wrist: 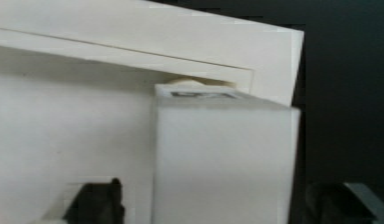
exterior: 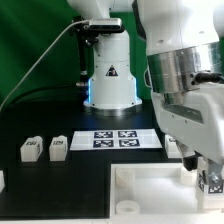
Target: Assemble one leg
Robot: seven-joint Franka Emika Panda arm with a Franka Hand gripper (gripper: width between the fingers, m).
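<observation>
**While leg (wrist: 224, 140) meets tabletop (exterior: 155, 190) corner, claw (wrist: 233, 195) stands loose around it**

Where the tabletop's corner lies, close to the worktop edge at the exterior view's right, the leg points its stub (wrist: 180, 82) into the corner recess. Stub touches the recess; can't tell whether it is threaded in. Fingers (wrist: 100, 200) flank the leg with a gap on each side, pale on the left and dark on the right, so spread slightly wider than the leg and not clamped. Judged ready to close for a twist. Leg runs in line with the claw, so a wrist turn would spin it into the hole. Two spare legs (exterior: 44, 149) sit near the opposite edge, clear of the arm. Marker board (exterior: 125, 139) lies between.
</observation>
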